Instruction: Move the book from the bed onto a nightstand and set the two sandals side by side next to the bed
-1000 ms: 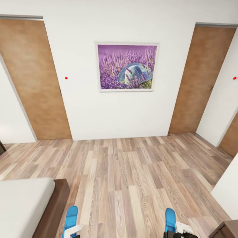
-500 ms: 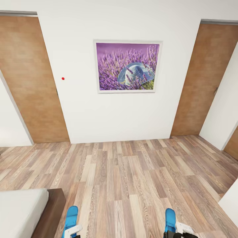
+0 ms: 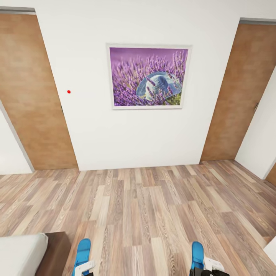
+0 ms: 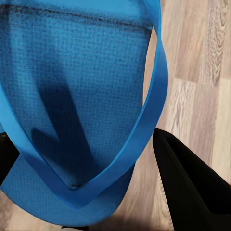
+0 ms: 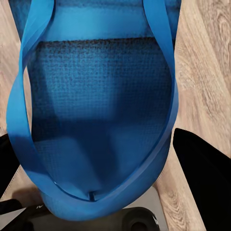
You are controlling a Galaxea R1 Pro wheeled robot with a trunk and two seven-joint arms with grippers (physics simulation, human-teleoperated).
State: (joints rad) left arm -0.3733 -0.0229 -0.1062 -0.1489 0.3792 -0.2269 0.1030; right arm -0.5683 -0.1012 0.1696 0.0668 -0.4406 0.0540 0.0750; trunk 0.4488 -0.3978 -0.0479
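blue textured sandals [image 4: 77, 96] [image 5: 96, 110], straps looped, gripped in both arms' fingers [image 4: 192, 187] [image 5: 204, 173].

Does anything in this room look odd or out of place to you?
Only the sandals: one blue sandal sits in the left gripper and the other in the right gripper, held up over the wood floor instead of lying on it. The lavender picture hangs straight; nothing looks spilled or damaged.

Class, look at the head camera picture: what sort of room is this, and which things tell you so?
Probably a bedroom in a home: a bed with a grey mattress in a dark wooden frame, a framed lavender picture on the white wall, and wood-plank floor between two wooden doors.
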